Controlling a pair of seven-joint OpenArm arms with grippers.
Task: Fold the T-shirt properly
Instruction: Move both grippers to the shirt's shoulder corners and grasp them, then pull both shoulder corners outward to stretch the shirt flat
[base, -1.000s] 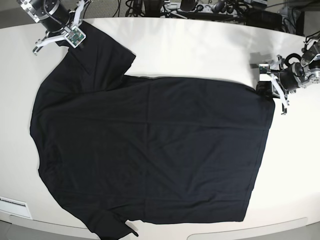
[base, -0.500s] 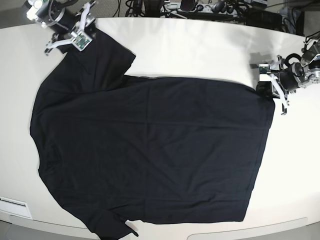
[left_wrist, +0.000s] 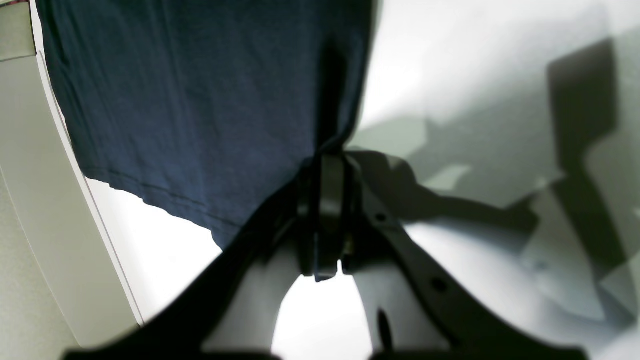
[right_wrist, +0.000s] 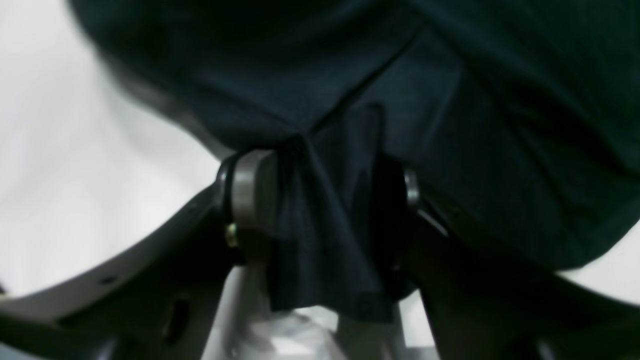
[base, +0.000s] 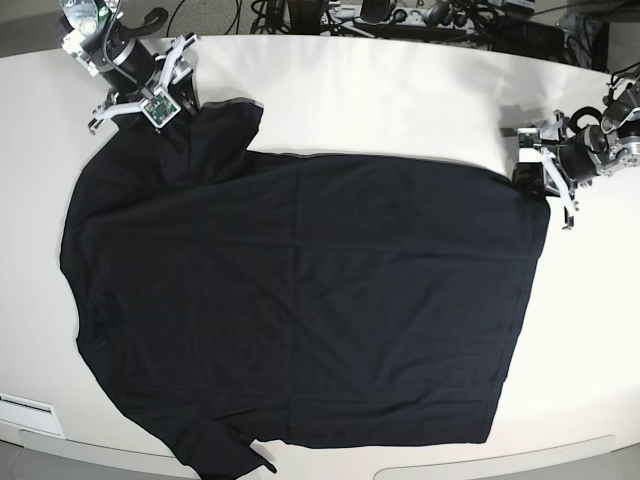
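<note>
The black T-shirt (base: 300, 300) lies spread flat on the white table (base: 400, 90), collar end at the left and hem at the right. My right gripper (base: 170, 112) is at the back left, closing on the far sleeve. In the right wrist view a fold of the T-shirt (right_wrist: 450, 100) is bunched between the fingers of the right gripper (right_wrist: 322, 200). My left gripper (base: 535, 178) is at the right, shut on the far hem corner. In the left wrist view the left gripper (left_wrist: 327, 165) pinches the edge of the T-shirt (left_wrist: 200, 100).
Cables and equipment (base: 400, 15) line the back edge of the table. A white strip (base: 25, 405) sits at the front left corner. The shirt's near sleeve (base: 225, 455) reaches the curved front edge.
My right gripper has moved down, and the far sleeve now looks shorter and bunched. The left gripper and hem corner have not moved.
</note>
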